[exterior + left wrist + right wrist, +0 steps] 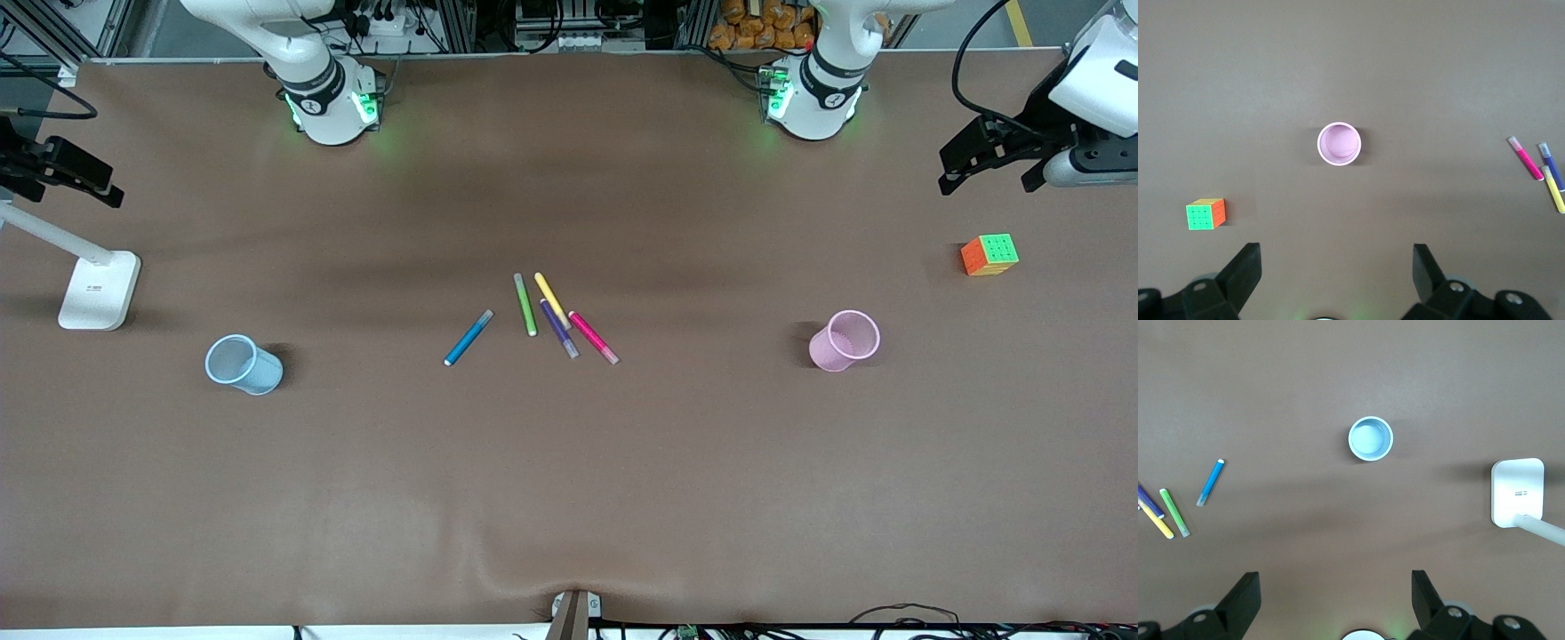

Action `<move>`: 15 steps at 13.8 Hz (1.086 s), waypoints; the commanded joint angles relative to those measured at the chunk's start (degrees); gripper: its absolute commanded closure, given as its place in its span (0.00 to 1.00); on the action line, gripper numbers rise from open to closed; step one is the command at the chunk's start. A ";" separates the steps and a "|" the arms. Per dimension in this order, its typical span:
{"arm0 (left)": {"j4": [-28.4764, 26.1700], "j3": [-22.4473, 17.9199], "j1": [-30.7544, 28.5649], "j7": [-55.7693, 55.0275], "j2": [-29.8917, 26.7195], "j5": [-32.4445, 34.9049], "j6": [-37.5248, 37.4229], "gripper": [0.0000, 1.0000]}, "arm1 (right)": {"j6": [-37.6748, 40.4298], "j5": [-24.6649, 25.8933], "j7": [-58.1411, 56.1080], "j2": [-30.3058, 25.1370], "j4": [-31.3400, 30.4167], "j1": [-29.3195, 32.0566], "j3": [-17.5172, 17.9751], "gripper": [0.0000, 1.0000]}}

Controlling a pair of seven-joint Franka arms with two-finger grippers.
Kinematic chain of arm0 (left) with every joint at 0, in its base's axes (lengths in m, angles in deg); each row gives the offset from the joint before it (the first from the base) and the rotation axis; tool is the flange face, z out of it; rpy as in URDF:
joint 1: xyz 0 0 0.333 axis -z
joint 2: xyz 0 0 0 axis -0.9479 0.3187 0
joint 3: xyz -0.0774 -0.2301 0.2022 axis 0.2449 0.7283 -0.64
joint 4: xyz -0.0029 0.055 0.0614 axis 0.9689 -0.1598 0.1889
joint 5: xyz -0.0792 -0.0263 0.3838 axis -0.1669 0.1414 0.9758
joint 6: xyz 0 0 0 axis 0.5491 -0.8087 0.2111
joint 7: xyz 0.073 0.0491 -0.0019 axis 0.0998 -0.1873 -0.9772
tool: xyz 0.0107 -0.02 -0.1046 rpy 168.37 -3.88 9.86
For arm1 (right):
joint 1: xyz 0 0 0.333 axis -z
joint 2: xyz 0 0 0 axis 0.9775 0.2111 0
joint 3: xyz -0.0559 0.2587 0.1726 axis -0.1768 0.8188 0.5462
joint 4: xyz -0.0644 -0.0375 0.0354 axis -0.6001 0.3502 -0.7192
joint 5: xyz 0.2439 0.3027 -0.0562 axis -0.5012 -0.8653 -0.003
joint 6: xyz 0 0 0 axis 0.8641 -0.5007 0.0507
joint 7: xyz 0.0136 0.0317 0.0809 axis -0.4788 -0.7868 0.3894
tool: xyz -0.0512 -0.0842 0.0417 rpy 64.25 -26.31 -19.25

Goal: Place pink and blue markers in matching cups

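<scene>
The blue marker (468,338) and the pink marker (593,337) lie flat mid-table among other markers. The light blue cup (243,364) stands upright toward the right arm's end. The pale pink cup (845,340) stands upright toward the left arm's end. My left gripper (987,182) is open and empty, high over the left arm's end; its wrist view shows the gripper (1337,257), the pink cup (1339,143) and the pink marker (1525,158). My right gripper (76,182) is open and empty, high over the right arm's end; its wrist view shows the gripper (1336,583), the blue cup (1371,439) and the blue marker (1211,482).
Green (525,305), yellow (551,300) and purple (559,329) markers lie between the blue and pink ones, the purple one close beside the pink. A colour cube (989,254) sits near the left arm's end. A white lamp base (100,289) stands near the right arm's end.
</scene>
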 commanded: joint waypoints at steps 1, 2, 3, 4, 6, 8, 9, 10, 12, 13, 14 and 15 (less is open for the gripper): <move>0.46 0.15 -0.20 0.62 -0.86 -0.62 -2.19 0.00 | -0.15 0.75 -0.13 -0.97 -0.38 -0.26 -0.05 0.00; 0.46 0.15 -0.20 0.54 -0.86 -0.62 -2.20 0.00 | -0.07 0.75 -0.13 -0.97 -0.38 -0.27 -0.05 0.00; 0.46 0.15 -0.20 0.54 -0.77 -0.62 -2.20 0.00 | -0.06 0.75 -0.13 -0.97 -0.47 -0.18 -0.05 0.00; 0.46 0.15 -0.20 0.45 -0.69 -0.62 -2.20 0.00 | -0.06 0.75 -0.13 -0.97 -0.47 -0.09 -0.05 0.00; 0.46 0.15 -0.37 0.71 -0.69 -0.62 -2.20 0.00 | -0.15 0.75 -0.13 -0.97 -0.47 -0.35 -0.05 0.00; 0.46 0.06 -0.55 0.62 -0.60 -0.70 -2.29 0.00 | -0.15 0.75 -0.22 -0.88 -0.47 -0.27 -0.05 0.00; 0.46 0.06 -0.46 0.62 -0.51 -0.70 -2.20 0.00 | -0.07 0.75 -0.22 -0.88 -0.47 -0.18 -0.05 0.00; 0.46 0.15 -0.46 0.19 -0.42 -0.70 -2.20 0.00 | -0.06 0.75 -0.13 -0.88 -0.47 -0.18 -0.05 0.00; 0.46 0.15 -0.46 -0.43 -0.16 -0.70 -2.29 0.00 | -0.06 0.75 -0.13 -0.88 -0.47 -0.18 -0.05 0.00; 0.37 0.15 -0.37 -0.60 0.02 -0.70 -2.29 0.00 | -0.06 0.75 -0.13 -0.88 -0.47 -0.26 -0.05 0.00; 0.37 0.15 -0.28 -0.61 0.89 -0.70 -2.29 0.00 | -0.06 0.75 -0.13 -0.88 -0.47 -0.27 -0.05 0.00; 0.37 0.15 -0.11 -0.69 1.24 -0.70 -2.29 0.00 | -0.15 0.75 -0.13 -0.88 -0.47 -0.27 -0.05 0.00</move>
